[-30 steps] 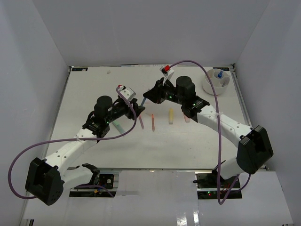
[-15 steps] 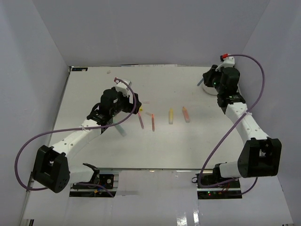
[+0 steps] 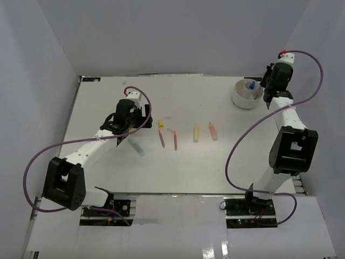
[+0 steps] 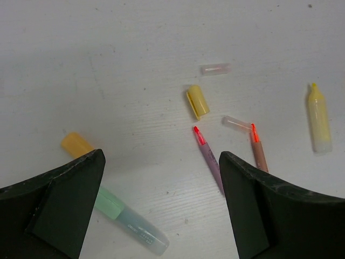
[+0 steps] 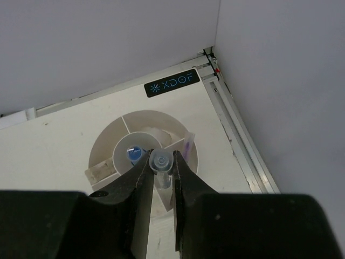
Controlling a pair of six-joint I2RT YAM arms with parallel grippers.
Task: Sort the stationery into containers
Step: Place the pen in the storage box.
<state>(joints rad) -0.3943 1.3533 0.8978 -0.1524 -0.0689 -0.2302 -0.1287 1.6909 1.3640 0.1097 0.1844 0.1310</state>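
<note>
Right arm at drop-off over the tub; left arm lining up its next pick.

Your right gripper [image 5: 160, 178] has its jaws pinched on a clear-ended pen [image 5: 160, 162], held upright directly above the white tub [image 5: 102, 148]; a blue-capped bottle [image 5: 135, 154] stands in the tub's centre cup just left of the jaws. You appear to be at the release step: choose a compartment, lower the pen, then part the jaws. Your left gripper [image 4: 161, 210] has its jaws spread wide and holds nothing. Between them and ahead lie a yellow cap [image 4: 197, 101] and a purple pen [image 4: 210, 159]; an orange pen [image 4: 259, 151] lies just beyond the right jaw, a green pen [image 4: 129, 224] by the left jaw. Next, centre on one item and descend before closing.
</note>
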